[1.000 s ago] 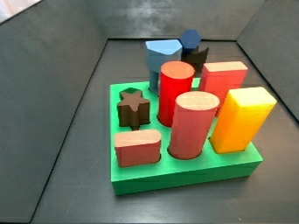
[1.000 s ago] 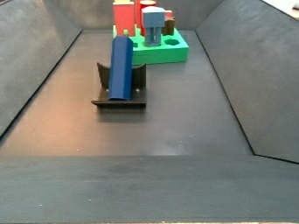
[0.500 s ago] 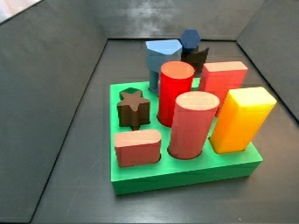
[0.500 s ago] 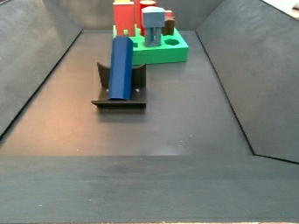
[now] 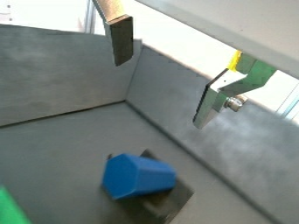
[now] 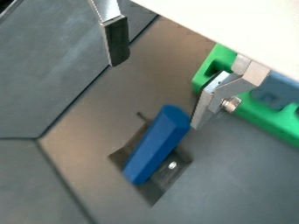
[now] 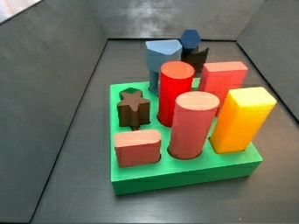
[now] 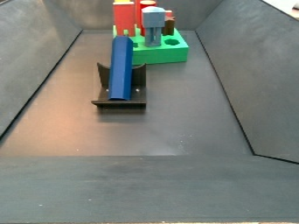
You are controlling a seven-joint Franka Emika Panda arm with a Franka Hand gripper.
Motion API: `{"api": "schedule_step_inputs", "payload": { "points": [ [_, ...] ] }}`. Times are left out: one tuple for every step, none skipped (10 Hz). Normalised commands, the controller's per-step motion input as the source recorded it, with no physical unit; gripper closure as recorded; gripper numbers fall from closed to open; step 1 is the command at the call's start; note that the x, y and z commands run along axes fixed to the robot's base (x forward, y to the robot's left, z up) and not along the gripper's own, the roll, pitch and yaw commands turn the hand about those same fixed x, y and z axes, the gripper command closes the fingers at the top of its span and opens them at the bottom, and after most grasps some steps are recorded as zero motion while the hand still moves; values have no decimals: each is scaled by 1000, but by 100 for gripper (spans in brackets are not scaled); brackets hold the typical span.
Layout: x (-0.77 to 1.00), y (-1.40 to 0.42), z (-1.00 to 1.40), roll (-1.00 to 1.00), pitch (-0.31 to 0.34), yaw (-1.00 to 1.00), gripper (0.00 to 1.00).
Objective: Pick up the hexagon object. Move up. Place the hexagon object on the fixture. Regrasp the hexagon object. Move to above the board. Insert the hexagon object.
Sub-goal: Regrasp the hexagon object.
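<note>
The hexagon object (image 8: 121, 66) is a dark blue bar that leans tilted in the black fixture (image 8: 121, 100), in front of the green board (image 8: 170, 52). Both wrist views look down on the hexagon object (image 6: 158, 145) (image 5: 138, 176) resting on the fixture (image 6: 170, 171). My gripper (image 6: 162, 72) (image 5: 167, 70) hangs above the bar, open, well clear of it, with nothing between its fingers (image 6: 114, 41). In a side view only the bar's top (image 7: 191, 38) shows behind the board (image 7: 176, 178). The gripper appears in neither side view.
The board holds red cylinders (image 7: 176, 87), a salmon block (image 7: 138, 148), a yellow block (image 7: 242, 120) and a brown star peg (image 7: 135, 108). A pale blue-grey block (image 7: 160, 55) stands on it. Grey walls enclose the dark floor (image 8: 152, 131).
</note>
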Motion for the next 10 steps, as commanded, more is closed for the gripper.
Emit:
{"api": "schedule_step_inputs", "payload": {
  "points": [
    [66, -29, 0, 1000, 73, 44, 0],
    [81, -39, -3, 1000, 104, 56, 0],
    [96, -42, -1, 1000, 149, 78, 0],
    [104, -45, -3, 1000, 187, 105, 0],
    [105, -48, -5, 846, 194, 130, 0],
    [104, -49, -6, 652, 182, 152, 0],
    [99, -50, -8, 393, 156, 181, 0],
    [96, -37, 0, 242, 132, 197, 0],
    [84, -35, 5, 146, 87, 207, 0],
    [28, 46, -1000, 172, 30, 303, 0]
  ]
}}
